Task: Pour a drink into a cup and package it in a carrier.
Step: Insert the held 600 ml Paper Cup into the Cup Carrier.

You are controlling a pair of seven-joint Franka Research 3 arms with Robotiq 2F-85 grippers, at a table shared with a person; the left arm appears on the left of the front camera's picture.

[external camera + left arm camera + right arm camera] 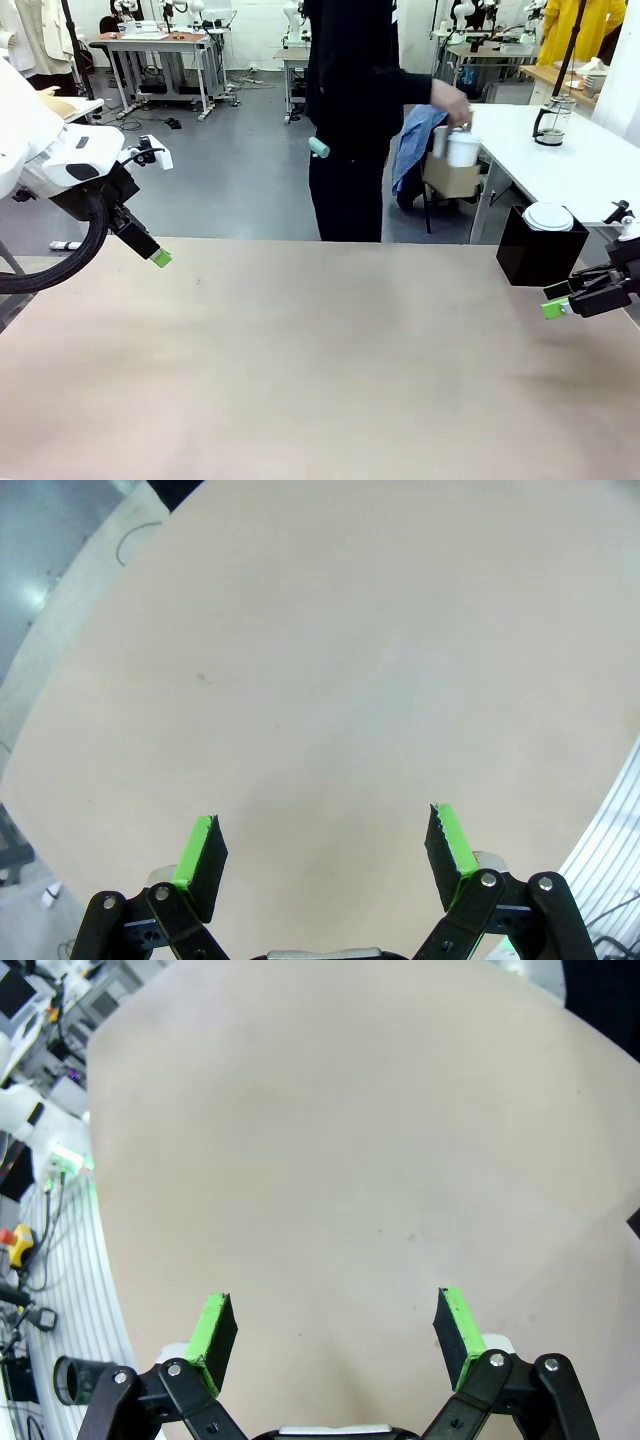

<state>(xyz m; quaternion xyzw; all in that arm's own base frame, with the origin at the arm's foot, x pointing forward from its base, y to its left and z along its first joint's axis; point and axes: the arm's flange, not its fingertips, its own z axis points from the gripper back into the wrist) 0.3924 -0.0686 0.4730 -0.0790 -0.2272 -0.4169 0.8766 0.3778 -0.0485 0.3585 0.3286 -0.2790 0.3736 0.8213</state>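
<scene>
A person point(355, 110) in dark clothes stands behind the far edge of the beige counter point(300, 360), turned toward a white side table point(570, 160), one hand point(455, 105) on a tall white cup point(462, 148) seated in the brown cardboard carrier point(452, 175), held off the counter beside that table. A glass pitcher point(551, 120) stands on the side table. At the counter's right edge sits a black box point(535, 255) with a stack of white lids in its top. The left gripper point(325, 855) hovers over the counter's left side, jaws wide apart and holding nothing; the right gripper point(335, 1335) hangs low near the black box, its jaws likewise spread and bare.
</scene>
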